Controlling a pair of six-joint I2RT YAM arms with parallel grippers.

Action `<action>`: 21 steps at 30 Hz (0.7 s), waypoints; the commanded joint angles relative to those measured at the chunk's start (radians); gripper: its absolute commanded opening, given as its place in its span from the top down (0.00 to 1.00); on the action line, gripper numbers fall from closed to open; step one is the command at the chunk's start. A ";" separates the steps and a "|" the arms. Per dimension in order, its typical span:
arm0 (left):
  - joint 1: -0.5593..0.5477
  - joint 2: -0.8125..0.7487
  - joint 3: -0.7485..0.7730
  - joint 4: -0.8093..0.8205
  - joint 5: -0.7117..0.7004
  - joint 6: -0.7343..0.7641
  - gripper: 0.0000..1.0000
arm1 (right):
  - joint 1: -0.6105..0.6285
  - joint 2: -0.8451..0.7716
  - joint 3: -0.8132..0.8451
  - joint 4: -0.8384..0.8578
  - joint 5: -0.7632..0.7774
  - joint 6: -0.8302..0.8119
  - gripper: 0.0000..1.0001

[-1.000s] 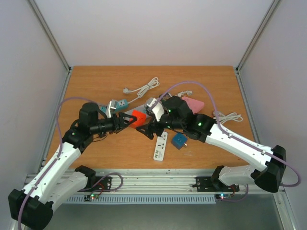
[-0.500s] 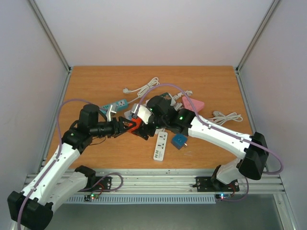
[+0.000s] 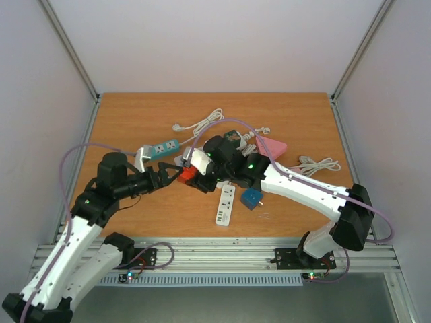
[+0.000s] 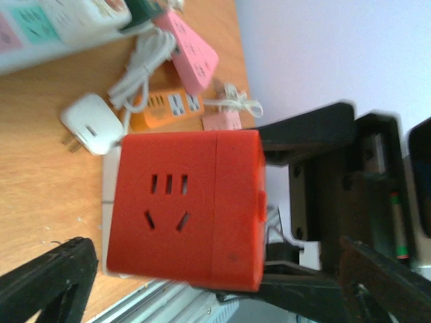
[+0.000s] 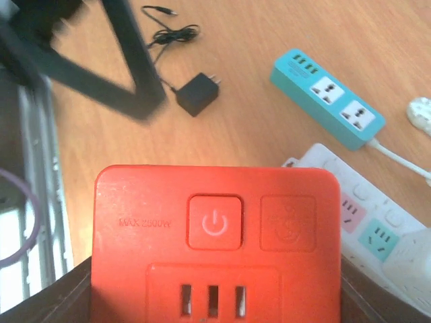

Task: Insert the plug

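Observation:
A red socket cube (image 3: 188, 173) with a power button is held well above the table's middle. My right gripper (image 3: 196, 177) is shut on it; in the right wrist view the cube (image 5: 215, 242) fills the space between the jaws of that gripper (image 5: 215, 299). My left gripper (image 3: 170, 176) is open just left of the cube. In the left wrist view the cube's socket face (image 4: 185, 208) sits ahead, between the spread jaws of that gripper (image 4: 215, 272), which do not touch it. A black adapter plug (image 5: 197, 94) lies on the table. A white plug (image 4: 87, 124) lies beyond the cube.
A teal power strip (image 3: 161, 147), a white power strip (image 3: 225, 205), a blue cube (image 3: 252, 198), a pink strip (image 3: 273, 146) and white cables (image 3: 202, 123) (image 3: 320, 163) lie around the middle. An orange strip (image 4: 168, 106) shows in the left wrist view.
My right gripper has moved left onto the red cube. My left arm has drawn back a little to the left, away from the cube, with its jaws open.

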 commanded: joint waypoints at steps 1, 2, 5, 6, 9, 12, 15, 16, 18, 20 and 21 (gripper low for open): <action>0.005 -0.100 0.102 -0.171 -0.336 0.080 0.01 | -0.005 -0.016 -0.044 0.141 0.134 0.117 0.73; 0.006 -0.123 0.126 -0.208 -0.386 0.103 0.01 | -0.010 -0.013 -0.048 0.147 0.158 0.148 0.73; 0.005 -0.196 0.187 -0.311 -0.494 0.212 0.01 | -0.031 0.004 -0.050 0.141 0.176 0.242 0.73; 0.006 -0.222 0.190 -0.321 -0.512 0.237 0.01 | -0.037 0.014 -0.050 0.138 0.177 0.270 0.73; 0.005 -0.293 0.168 -0.345 -0.549 0.304 0.01 | -0.072 0.050 -0.022 0.103 0.203 0.366 0.73; 0.004 -0.357 0.102 -0.338 -0.599 0.358 0.01 | -0.119 0.097 -0.007 0.075 0.211 0.442 0.73; 0.005 -0.391 0.057 -0.343 -0.629 0.352 0.01 | -0.163 0.157 0.012 0.064 0.191 0.482 0.73; 0.004 -0.397 0.045 -0.339 -0.605 0.351 0.01 | -0.169 0.180 0.028 0.051 0.191 0.480 0.73; 0.005 -0.405 0.018 -0.327 -0.570 0.371 0.01 | -0.171 0.232 0.078 0.017 0.213 0.463 0.73; 0.004 -0.408 0.018 -0.319 -0.570 0.378 0.01 | -0.174 0.283 0.126 -0.008 0.230 0.460 0.73; 0.005 -0.410 0.016 -0.312 -0.573 0.382 0.01 | -0.176 0.304 0.144 -0.010 0.225 0.459 0.73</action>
